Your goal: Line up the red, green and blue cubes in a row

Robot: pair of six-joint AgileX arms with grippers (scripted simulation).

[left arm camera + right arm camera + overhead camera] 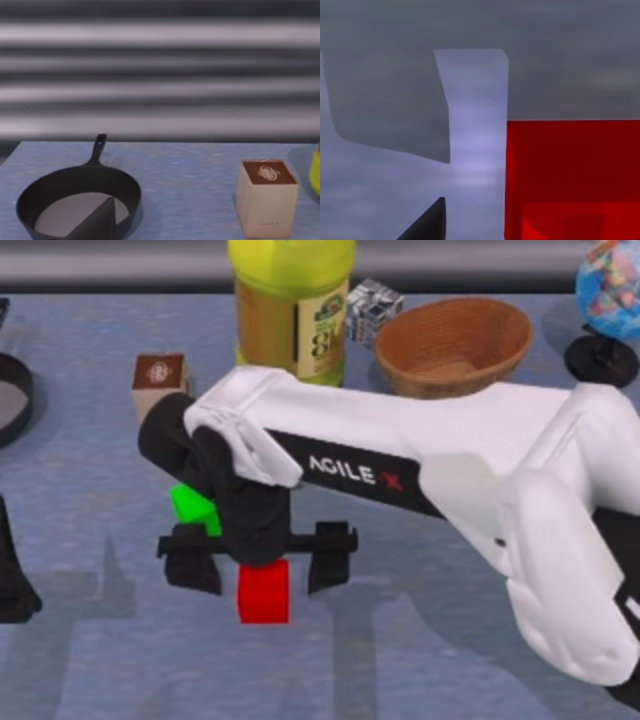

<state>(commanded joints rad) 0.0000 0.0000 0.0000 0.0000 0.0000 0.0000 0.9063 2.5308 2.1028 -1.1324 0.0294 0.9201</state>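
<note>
The red cube [263, 592] lies on the table left of centre. My right gripper [262, 560] hangs open over it, one finger on each side, the cube's near part showing between them. In the right wrist view the red cube [570, 175] fills one side, beside one dark fingertip [432, 222]. The green cube [193, 507] sits just behind and to the left, partly covered by the gripper's wrist. The blue cube is hidden. My left arm [12, 585] is parked at the table's left edge; one fingertip [100, 222] shows off-centre, so that gripper is open and empty.
At the back stand a beige block with a brown top [158, 380], a yellow bottle [290, 300], a checkered puzzle cube [372, 305], a wicker bowl [452, 345] and a globe [610, 300]. A black pan [75, 200] sits at the far left.
</note>
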